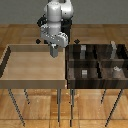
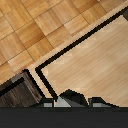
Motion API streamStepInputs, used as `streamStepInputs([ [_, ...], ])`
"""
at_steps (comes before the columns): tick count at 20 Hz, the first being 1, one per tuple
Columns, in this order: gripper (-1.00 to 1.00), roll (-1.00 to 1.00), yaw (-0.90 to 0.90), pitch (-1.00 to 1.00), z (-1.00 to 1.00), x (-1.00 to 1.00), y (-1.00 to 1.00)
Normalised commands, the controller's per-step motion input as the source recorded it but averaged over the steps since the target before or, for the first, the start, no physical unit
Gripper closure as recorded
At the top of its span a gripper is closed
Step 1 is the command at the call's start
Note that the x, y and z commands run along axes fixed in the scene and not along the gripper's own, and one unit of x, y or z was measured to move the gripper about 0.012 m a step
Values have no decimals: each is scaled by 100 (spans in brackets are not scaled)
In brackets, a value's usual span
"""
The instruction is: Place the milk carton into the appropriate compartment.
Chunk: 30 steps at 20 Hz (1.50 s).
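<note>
- Wood floor (image 1: 100, 30) is lying under both tables.
- A pale peaked bit, likely the milk carton (image 2: 62, 101), is sitting right at the gripper (image 1: 53, 52), over the light tray (image 1: 10, 67).
- I cannot tell if the fingers are pinching it.
- A weak hold could be letting it fall before the dark bin (image 1: 70, 75).
- Only the exterior view is showing the compartments; both views are showing the carton.

Floor: warm wooden parquet (image 1: 100, 32), in square blocks
Left stand: pale wood tray table (image 1: 35, 82) with raised rim, on thin metal legs
Right stand: dark wood compartment bin (image 1: 75, 75), just beside it
Light: even, soft
</note>
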Motion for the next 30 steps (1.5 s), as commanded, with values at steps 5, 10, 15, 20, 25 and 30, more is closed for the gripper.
streamStepInputs([
  [5,100,0,0,0,0,0,100],
  [10,100,0,0,0,0,0,100],
  [15,100,0,0,0,0,-7,80],
  [20,100,0,0,0,0,-100,0],
  [25,100,0,0,0,0,-80,0],
  [30,100,0,0,0,0,-20,0],
])
